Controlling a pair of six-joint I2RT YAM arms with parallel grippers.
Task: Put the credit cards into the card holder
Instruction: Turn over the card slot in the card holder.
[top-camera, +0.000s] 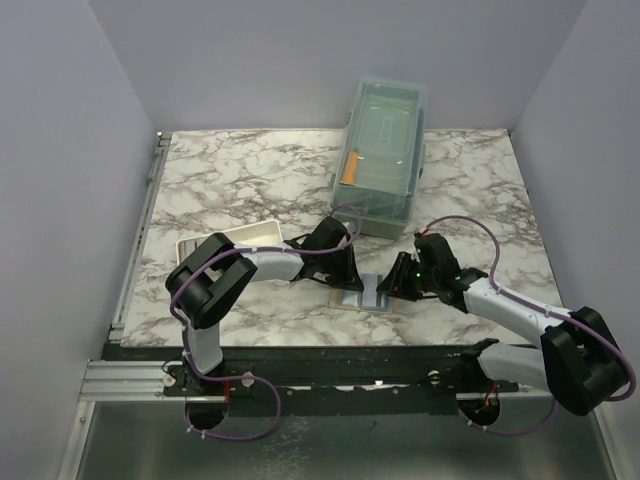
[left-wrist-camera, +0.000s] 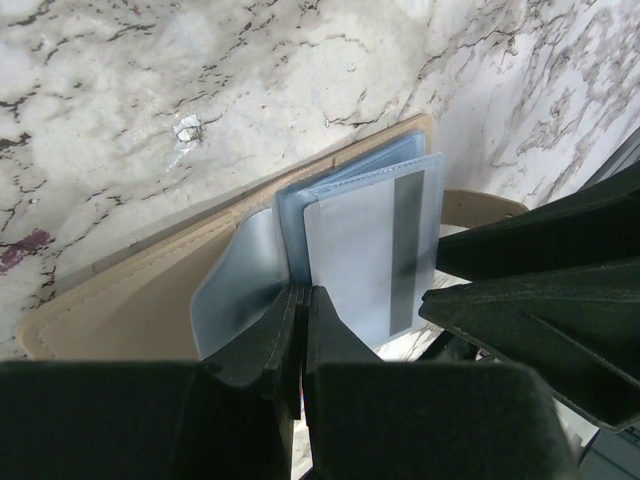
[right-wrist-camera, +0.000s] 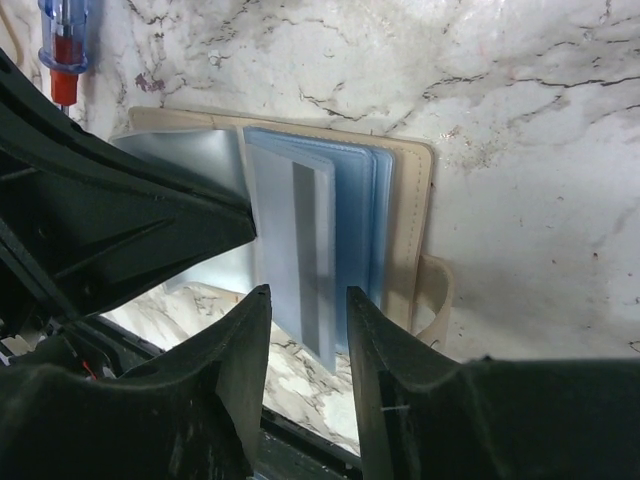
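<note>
Marble table (top-camera: 250, 170), open tan card holder (top-camera: 372, 292), clear lidded box (top-camera: 385, 150), white tray (top-camera: 235, 232)

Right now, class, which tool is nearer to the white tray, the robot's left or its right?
Left. The left tool is over the middle of the card holder, just right of the white tray. The right tool is on the holder's far side, farther away.

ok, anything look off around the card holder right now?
One thing: the grey striped card sticks out past the blue sleeves of the open card holder, towards the table's near edge, so it looks only partly seated. Nothing looks spilled or damaged.
</note>
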